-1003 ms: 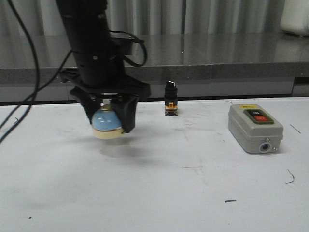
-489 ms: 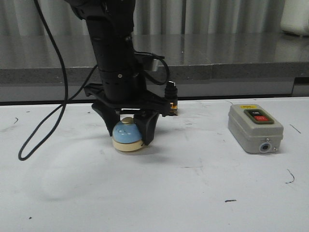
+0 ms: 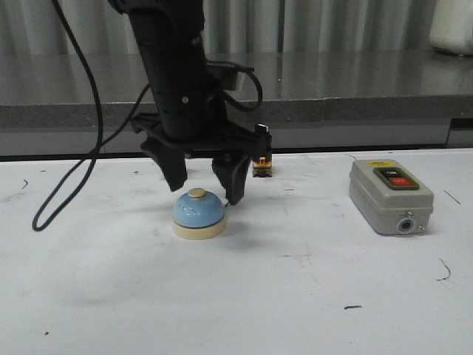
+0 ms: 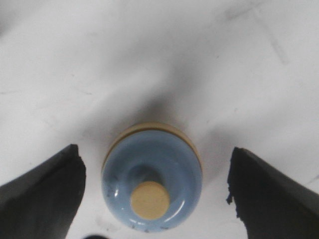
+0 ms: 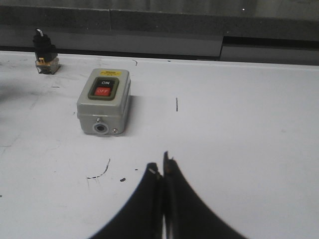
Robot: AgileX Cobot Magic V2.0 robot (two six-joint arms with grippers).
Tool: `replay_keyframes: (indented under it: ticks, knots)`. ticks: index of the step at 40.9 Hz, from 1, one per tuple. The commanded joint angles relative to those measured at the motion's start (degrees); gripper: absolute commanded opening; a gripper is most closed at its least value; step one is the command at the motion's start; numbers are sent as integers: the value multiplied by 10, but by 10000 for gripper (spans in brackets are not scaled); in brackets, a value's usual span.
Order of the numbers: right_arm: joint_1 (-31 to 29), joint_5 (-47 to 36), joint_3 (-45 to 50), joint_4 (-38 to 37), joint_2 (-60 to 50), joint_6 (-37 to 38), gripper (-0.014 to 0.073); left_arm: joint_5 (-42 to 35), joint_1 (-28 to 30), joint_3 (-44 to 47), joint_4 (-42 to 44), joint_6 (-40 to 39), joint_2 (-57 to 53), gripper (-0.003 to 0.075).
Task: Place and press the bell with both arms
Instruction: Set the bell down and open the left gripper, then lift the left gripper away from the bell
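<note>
The bell (image 3: 198, 215), pale blue dome on a cream base with a cream button, stands upright on the white table. My left gripper (image 3: 205, 191) hangs just above and behind it, open, its fingers apart on either side and clear of the dome. In the left wrist view the bell (image 4: 152, 184) sits between the two black fingertips (image 4: 42, 191) with white table showing on both sides. My right gripper (image 5: 161, 170) is shut and empty over bare table; it is out of the front view.
A grey switch box (image 3: 389, 196) with a red and black rocker stands at the right; it also shows in the right wrist view (image 5: 103, 101). A small black selector switch (image 3: 260, 159) stands behind the bell. A black cable (image 3: 63, 188) loops at the left. A grey ledge runs along the back.
The left gripper carried the bell to the right, set it down on the table, opened and rose slightly above it. The bell now stands free.
</note>
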Motion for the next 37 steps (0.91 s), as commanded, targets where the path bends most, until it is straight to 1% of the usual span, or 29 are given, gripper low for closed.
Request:
replay_keyframes:
  ticks: [1,3,7,12,16,22,25,28,37]
  knots:
    - [-2,-41,-4,-3,-6,-5,-67,-17,6,-15,8,1,-77,484]
    - [-2,-41,-4,-3,-6,-5,-67,-17,10,-13,8,1,-90,419]
    - [-2,-41,-4,-3,-6,-5,-67,-15,30,2,8,1,-118,249]
    - [-2,-41,-4,-3,-6,-5,-67,-15,65,46,8,1,-160,79]
    - [-2,-41,-4,-3,-6,-5,-67,-17,97,91,8,1,-193,-20]
    - [-2,-41,-4,-3,-6,-5,-67,-31,156,176,8,-3,-254,-20]
    - [-2,-41,-4,-3,-6,-5,-67,-49,186,220,4,-3,-293,-20]
    - [-2,-40,-4,-3,-6,-5,-67,-81,214,273,-8,-3,-339,-20]
    - [-2,-40,-4,-3,-6,-5,-67,-226,273,450,-21,-3,-511,-20]
